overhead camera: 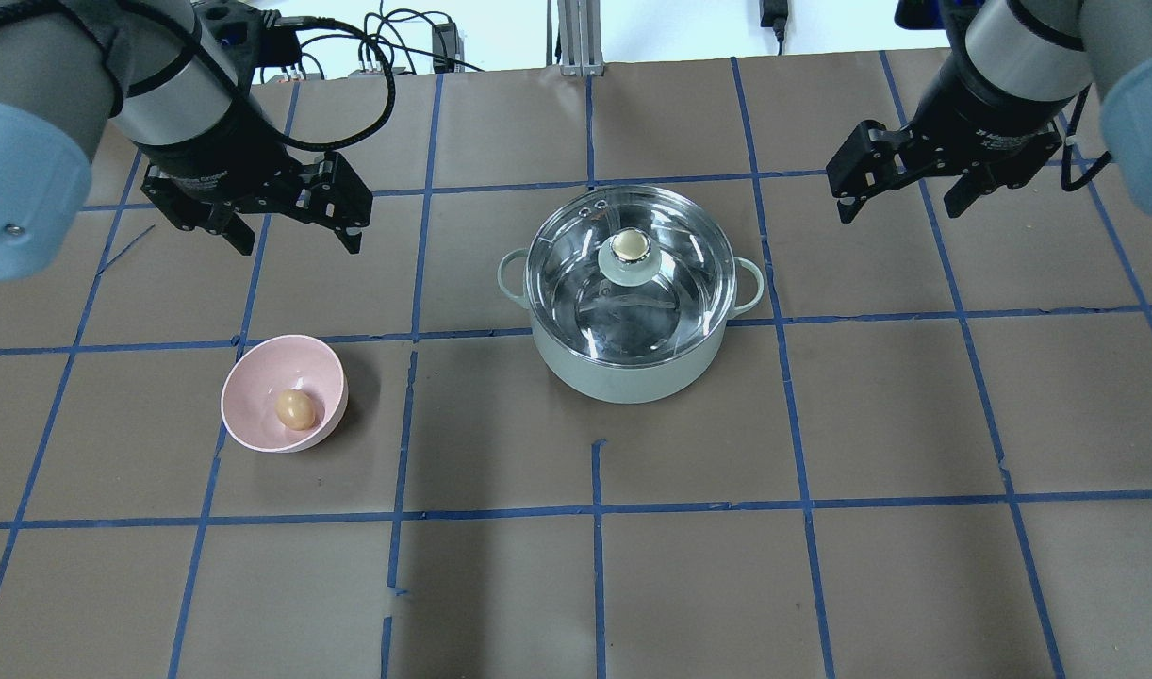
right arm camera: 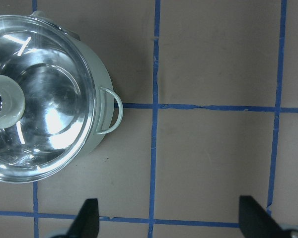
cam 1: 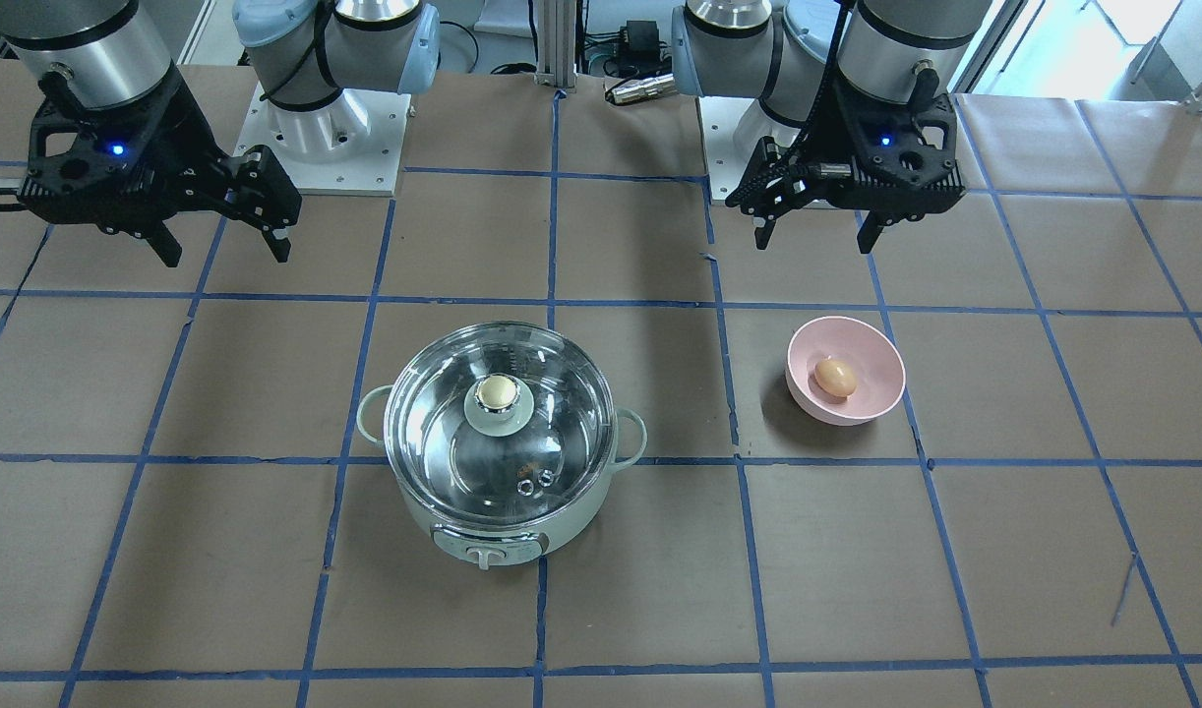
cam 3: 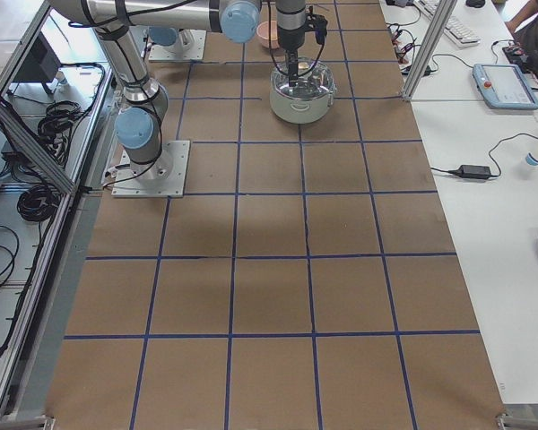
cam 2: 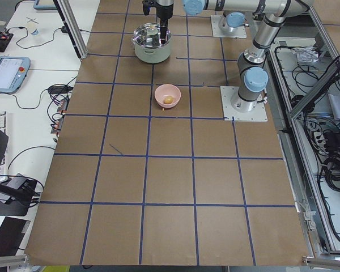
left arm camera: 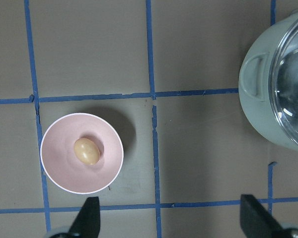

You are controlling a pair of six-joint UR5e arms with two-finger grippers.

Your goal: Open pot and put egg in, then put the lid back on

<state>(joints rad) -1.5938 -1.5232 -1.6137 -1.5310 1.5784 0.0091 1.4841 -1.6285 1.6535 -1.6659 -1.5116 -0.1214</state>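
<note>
The mint-green pot (overhead camera: pixel 623 377) stands mid-table with the glass lid (overhead camera: pixel 675 283) on it, its cream-gold knob (overhead camera: pixel 630 247) upright. The brown egg (overhead camera: pixel 295 409) lies in a pink bowl (overhead camera: pixel 251 377) on the robot's left side. My left gripper (overhead camera: pixel 298 247) hangs open and empty above the table, behind the bowl; its wrist view shows the egg (left arm camera: pixel 86 151) below. My right gripper (overhead camera: pixel 901 209) hangs open and empty to the right of the pot; its wrist view shows the lid (right arm camera: pixel 49 99) and a loop handle (right arm camera: pixel 111 111).
The table is brown paper with a blue tape grid. The arm bases (cam 1: pixel 330 138) sit on white plates at the robot's edge. The pot's control knob (cam 1: pixel 485 556) faces away from the robot.
</note>
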